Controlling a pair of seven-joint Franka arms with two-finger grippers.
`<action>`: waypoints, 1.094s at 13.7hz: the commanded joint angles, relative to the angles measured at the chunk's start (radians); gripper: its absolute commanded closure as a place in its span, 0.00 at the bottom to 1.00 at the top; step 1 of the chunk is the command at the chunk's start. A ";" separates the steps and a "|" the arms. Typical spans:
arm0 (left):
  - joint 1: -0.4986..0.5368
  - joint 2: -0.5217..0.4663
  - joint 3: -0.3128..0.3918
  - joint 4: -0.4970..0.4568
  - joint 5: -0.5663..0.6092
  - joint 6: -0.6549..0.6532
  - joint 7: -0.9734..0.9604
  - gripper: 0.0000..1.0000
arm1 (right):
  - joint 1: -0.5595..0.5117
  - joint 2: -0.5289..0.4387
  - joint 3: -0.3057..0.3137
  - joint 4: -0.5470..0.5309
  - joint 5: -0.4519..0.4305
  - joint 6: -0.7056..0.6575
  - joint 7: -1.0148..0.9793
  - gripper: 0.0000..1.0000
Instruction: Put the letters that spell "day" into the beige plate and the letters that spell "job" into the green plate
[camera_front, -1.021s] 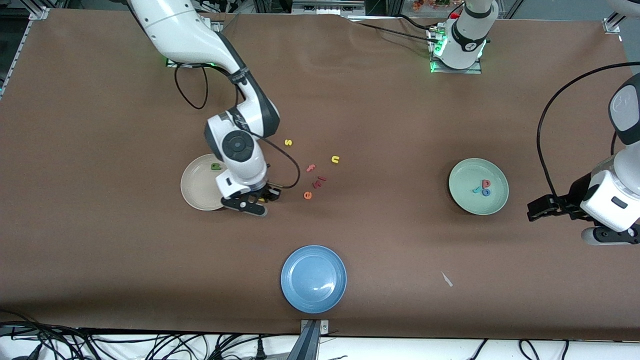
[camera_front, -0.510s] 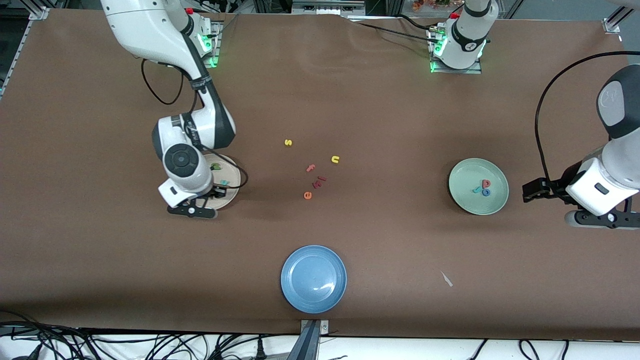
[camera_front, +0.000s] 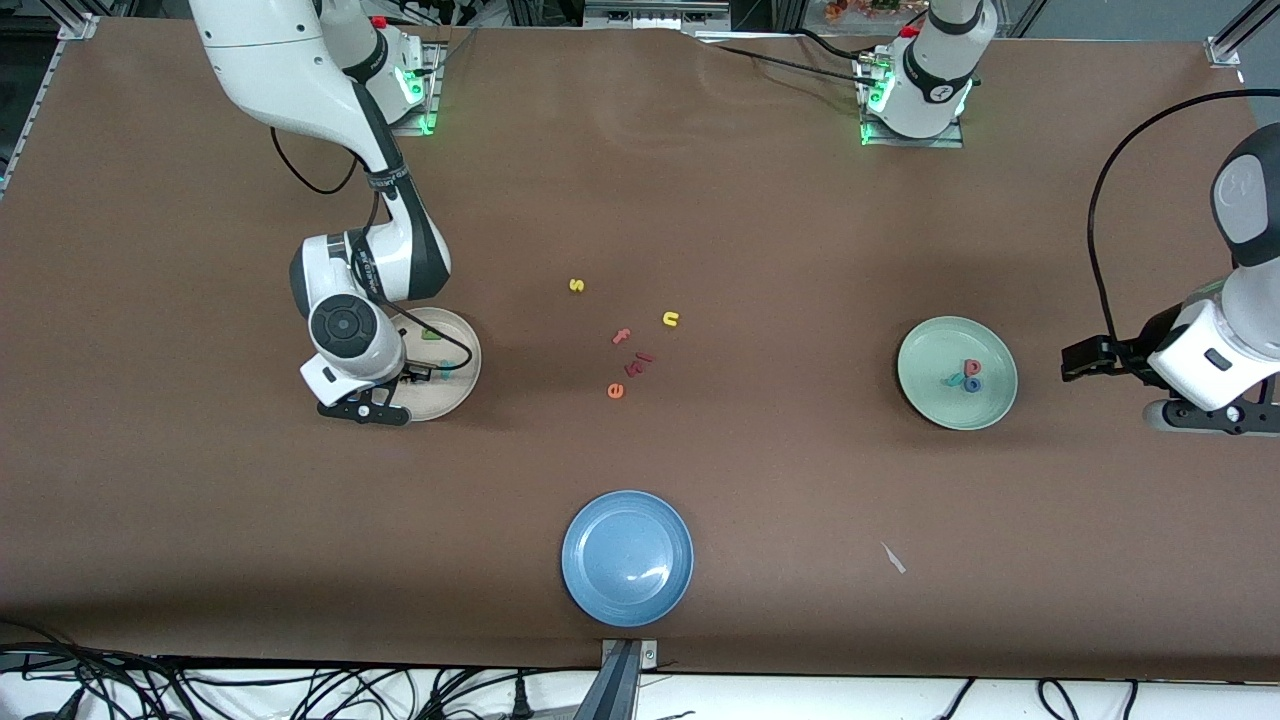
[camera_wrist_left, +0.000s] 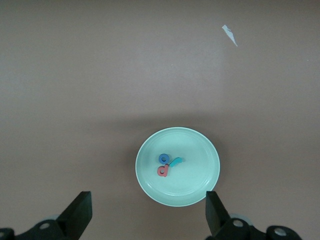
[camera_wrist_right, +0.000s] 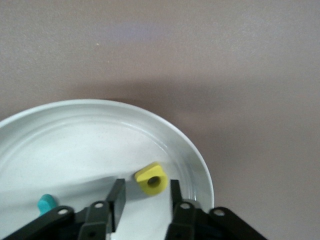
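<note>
The beige plate (camera_front: 455, 385) holds the green "a" (camera_front: 431, 334), teal "y" (camera_wrist_right: 45, 203) and yellow "d" (camera_wrist_right: 151, 179); the right gripper (camera_wrist_right: 145, 200) hangs over it, jaws parted, the "d" loose between them. The green plate (camera_front: 925, 400) holds "j" (camera_front: 954, 380), "o" (camera_front: 972, 385) and "b" (camera_front: 971, 368). The left gripper (camera_wrist_left: 147, 212) waits beside it, jaws released. A blue plate (camera_front: 627, 557) sits on the brown table (camera_front: 760, 250).

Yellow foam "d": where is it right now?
The small yellow foam "d" lies in the round cream-beige plate near its rim, just off the right gripper, whose fingers stand apart; a teal foam letter lies nearby.
</note>
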 joint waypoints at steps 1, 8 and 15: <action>0.019 -0.028 0.002 -0.029 -0.032 -0.016 0.032 0.00 | 0.001 -0.043 0.002 -0.024 0.015 0.003 -0.017 0.00; 0.035 -0.053 0.002 -0.021 -0.032 -0.085 0.021 0.00 | 0.003 -0.056 0.008 0.267 0.031 -0.353 -0.034 0.00; 0.032 -0.093 -0.006 -0.018 -0.032 -0.152 0.030 0.00 | 0.000 -0.164 -0.019 0.370 0.091 -0.477 -0.172 0.00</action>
